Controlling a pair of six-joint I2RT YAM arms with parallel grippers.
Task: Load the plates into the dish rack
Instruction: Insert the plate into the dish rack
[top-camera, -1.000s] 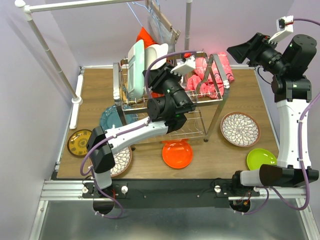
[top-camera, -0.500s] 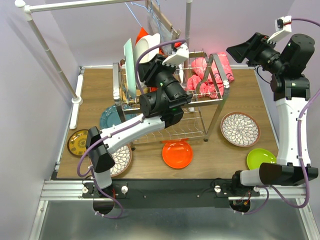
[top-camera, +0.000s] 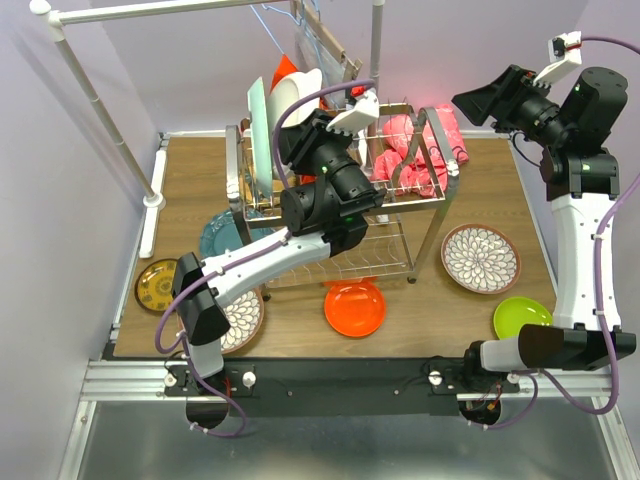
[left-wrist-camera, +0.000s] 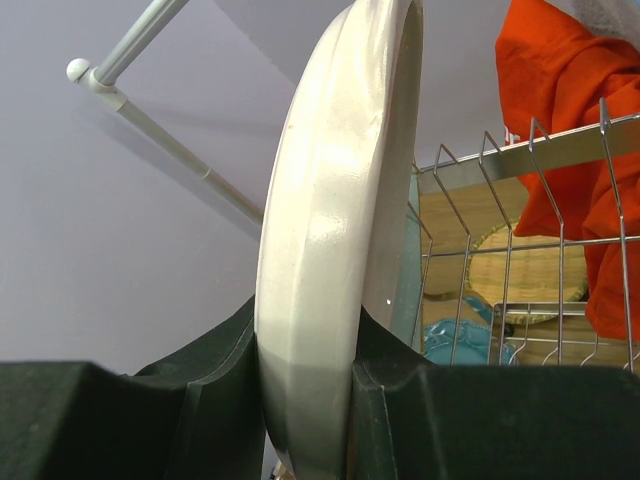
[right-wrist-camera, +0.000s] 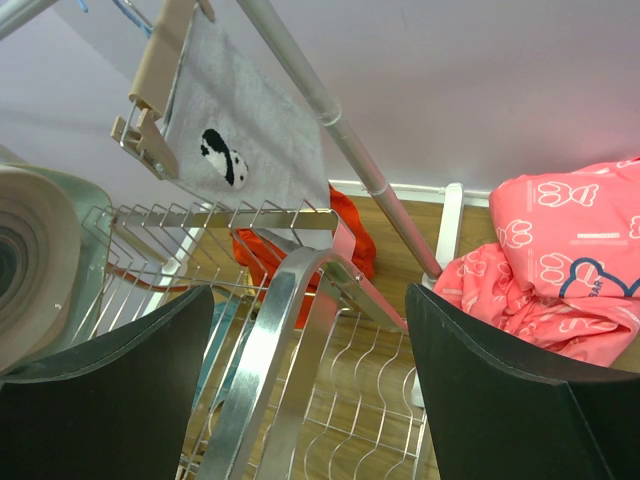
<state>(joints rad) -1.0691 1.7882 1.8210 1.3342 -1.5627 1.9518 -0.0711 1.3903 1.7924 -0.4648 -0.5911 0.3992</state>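
My left gripper (top-camera: 302, 120) is shut on the rim of a white plate (top-camera: 296, 92) and holds it upright over the dish rack's (top-camera: 420, 200) slotted upper shelf. It stands just right of a mint plate (top-camera: 257, 140) that is on edge in the rack. In the left wrist view the white plate (left-wrist-camera: 340, 200) sits between both pads of the gripper (left-wrist-camera: 305, 400). My right gripper (top-camera: 482, 100) is open and empty, raised at the far right. On the table lie teal (top-camera: 218, 235), yellow patterned (top-camera: 158, 285), orange (top-camera: 355, 308), lime green (top-camera: 522, 318) and two floral plates (top-camera: 480, 258).
A pink cloth (top-camera: 425, 150) lies on the table behind the rack's right end and a red cloth (left-wrist-camera: 560, 110) hangs behind it. The white clothes rail (top-camera: 100, 100) with hangers (right-wrist-camera: 160, 70) stands at the back left. A tan plate (left-wrist-camera: 525, 275) shows through the rack wires.
My left gripper has lifted the white plate and turned it upright next to the mint plate. Over the last half second it has barely moved. The right arm has hardly moved.
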